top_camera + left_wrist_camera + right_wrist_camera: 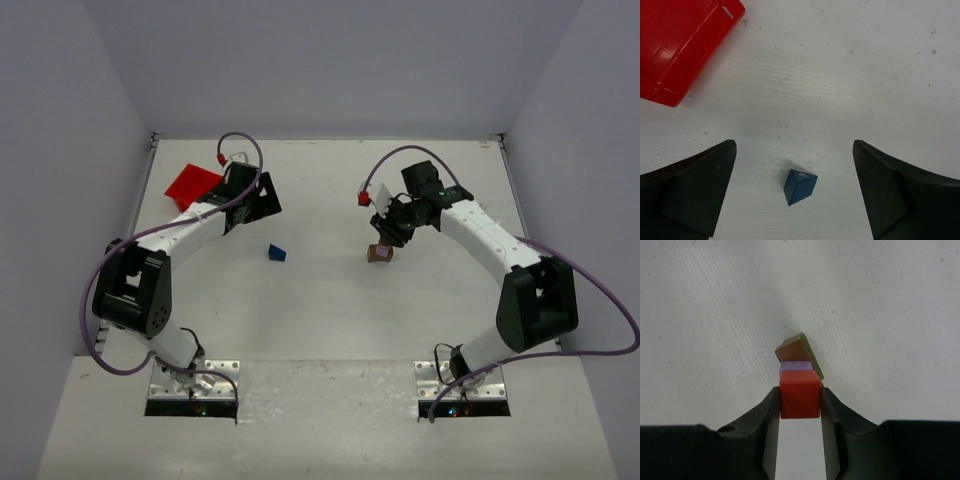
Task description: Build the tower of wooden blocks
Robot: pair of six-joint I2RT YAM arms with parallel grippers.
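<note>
The tower (380,253) stands right of the table's middle: a brown block (795,350) with a green side at the bottom, then a lilac-purple block (796,366), with an orange-red block (800,405) on top. My right gripper (800,391) is shut on the orange-red block, both fingers pressed against its sides. The dark blue wedge (800,186) lies alone on the table (276,253), left of the tower. My left gripper (794,145) hangs above it, open wide, with the wedge below the fingers and touching neither.
A red plastic bin (192,184) lies at the back left, its corner showing in the left wrist view (680,45). White walls close the table at the back and both sides.
</note>
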